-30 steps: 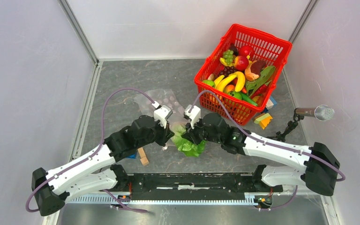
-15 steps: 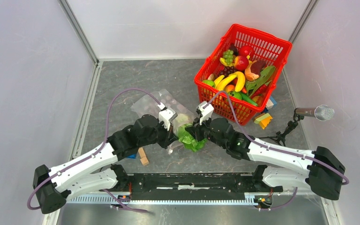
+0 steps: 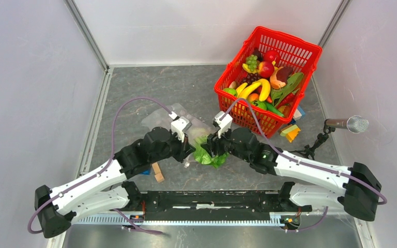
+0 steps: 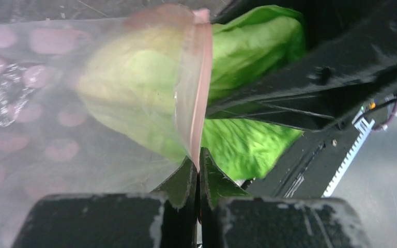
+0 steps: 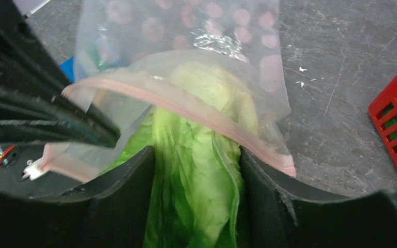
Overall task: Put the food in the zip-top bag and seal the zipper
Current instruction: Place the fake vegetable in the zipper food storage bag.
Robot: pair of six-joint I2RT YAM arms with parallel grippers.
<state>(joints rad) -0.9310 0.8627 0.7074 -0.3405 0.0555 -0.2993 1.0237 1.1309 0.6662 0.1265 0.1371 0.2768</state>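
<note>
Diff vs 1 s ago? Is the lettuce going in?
The right gripper swung slightly right and nudged the lettuce a little away from the bases; its tip now sits inside the bag. The right gripper is now opening around the lettuce. Unchanged: the left gripper stays shut on the zipper, and the basket hasn't moved.
</note>
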